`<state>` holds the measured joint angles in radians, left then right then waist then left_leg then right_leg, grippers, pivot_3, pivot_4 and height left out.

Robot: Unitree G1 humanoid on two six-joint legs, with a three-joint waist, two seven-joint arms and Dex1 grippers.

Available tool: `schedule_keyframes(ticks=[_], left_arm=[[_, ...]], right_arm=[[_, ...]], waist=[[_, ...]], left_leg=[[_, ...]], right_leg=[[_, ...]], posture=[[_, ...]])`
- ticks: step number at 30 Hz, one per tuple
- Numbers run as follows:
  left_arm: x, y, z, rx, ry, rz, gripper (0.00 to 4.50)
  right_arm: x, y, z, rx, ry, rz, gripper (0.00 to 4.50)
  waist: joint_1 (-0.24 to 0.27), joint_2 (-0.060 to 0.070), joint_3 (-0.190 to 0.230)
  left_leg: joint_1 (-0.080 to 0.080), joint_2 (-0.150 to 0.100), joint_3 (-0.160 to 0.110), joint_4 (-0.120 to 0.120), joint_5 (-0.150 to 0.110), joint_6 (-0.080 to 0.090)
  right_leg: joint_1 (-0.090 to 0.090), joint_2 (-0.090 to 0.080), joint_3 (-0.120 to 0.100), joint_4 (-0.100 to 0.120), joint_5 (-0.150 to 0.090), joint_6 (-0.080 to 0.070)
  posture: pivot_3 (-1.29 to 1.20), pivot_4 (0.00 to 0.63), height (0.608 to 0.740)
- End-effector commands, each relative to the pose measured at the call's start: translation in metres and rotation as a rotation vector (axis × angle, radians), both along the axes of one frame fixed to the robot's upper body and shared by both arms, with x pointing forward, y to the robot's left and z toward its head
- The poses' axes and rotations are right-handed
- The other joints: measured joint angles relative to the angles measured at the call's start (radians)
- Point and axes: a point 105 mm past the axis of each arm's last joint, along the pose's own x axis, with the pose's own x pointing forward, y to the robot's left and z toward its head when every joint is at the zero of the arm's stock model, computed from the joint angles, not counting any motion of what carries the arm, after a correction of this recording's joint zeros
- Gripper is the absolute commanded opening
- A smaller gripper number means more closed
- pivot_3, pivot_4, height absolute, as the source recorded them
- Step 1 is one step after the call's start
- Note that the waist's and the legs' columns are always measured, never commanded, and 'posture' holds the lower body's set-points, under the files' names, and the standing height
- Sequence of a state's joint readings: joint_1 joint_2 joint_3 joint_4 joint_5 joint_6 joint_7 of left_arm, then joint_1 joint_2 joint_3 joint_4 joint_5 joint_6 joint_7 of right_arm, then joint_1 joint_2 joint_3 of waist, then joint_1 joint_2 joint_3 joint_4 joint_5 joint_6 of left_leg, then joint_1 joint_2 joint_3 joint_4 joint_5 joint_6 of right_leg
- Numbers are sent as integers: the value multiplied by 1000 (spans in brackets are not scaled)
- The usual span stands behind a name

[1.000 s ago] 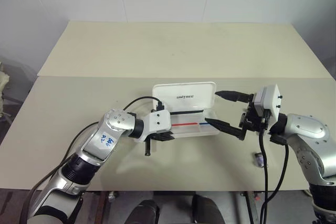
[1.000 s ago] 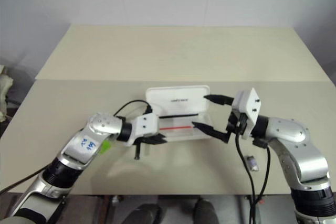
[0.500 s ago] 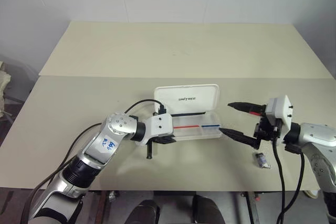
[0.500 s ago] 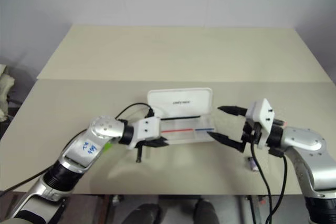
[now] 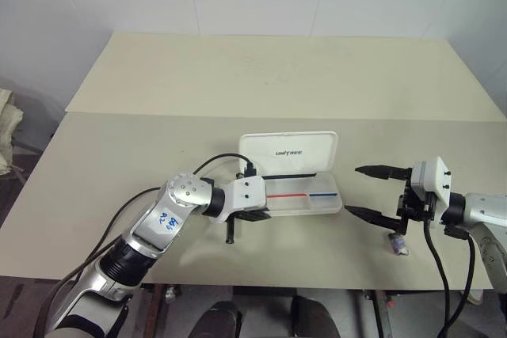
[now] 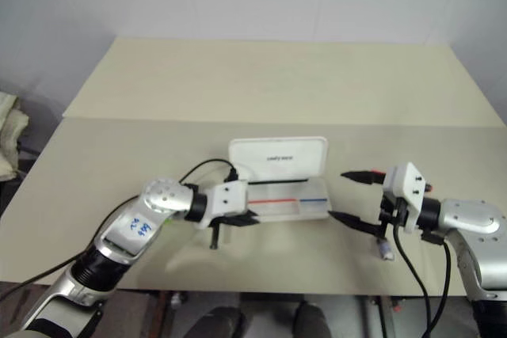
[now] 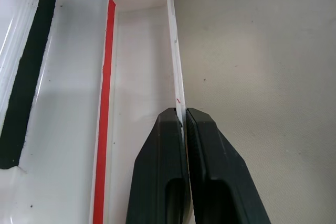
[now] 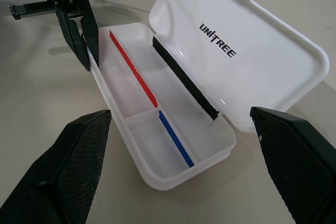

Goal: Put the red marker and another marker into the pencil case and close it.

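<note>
Beige worktop (image 5: 238, 77): open pencil case (image 5: 297, 187), light, stiff, slippery plastic; left fingers (image 7: 181, 129) pinch its front wall; right gripper (image 5: 368, 190) spread.

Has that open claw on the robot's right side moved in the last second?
Yes. The right gripper was beside the case's end a second ago; now it is open and clear of it, further toward the table's right edge.
</note>
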<state>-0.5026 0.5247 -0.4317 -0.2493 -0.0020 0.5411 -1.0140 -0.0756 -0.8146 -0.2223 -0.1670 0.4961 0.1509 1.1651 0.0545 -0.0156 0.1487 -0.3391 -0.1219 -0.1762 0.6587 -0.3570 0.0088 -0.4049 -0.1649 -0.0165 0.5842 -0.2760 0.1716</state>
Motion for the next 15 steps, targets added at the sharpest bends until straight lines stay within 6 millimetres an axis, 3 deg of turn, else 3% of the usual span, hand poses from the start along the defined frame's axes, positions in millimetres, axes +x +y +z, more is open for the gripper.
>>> schedule_keyframes(ticks=[1, 11, 15], left_arm=[[-8, -9, -1, -35, 14, -66, 607], [-6, -2, -2, -41, -6, -65, 3837], [-5, -3, 9, -95, -33, -65, 3837]], right_arm=[[1, 5, 8, 10, -47, 22, 4500], [6, 11, 7, 19, -54, 34, 4500], [9, 11, 5, 18, -46, 39, 4500]], waist=[[0, 0, 0], [-4, 0, 0], [-4, 0, 0]], left_leg=[[0, 0, 0, 0, 0, 0], [0, 1, 1, 0, 0, 0], [0, 1, 1, 1, 0, 0]], right_leg=[[0, 0, 0, 0, 0, 0], [0, 0, 0, 0, 0, 0], [0, 0, 0, 0, 0, 0]], posture=[[0, 150, 740], [0, 150, 740], [0, 150, 740]])
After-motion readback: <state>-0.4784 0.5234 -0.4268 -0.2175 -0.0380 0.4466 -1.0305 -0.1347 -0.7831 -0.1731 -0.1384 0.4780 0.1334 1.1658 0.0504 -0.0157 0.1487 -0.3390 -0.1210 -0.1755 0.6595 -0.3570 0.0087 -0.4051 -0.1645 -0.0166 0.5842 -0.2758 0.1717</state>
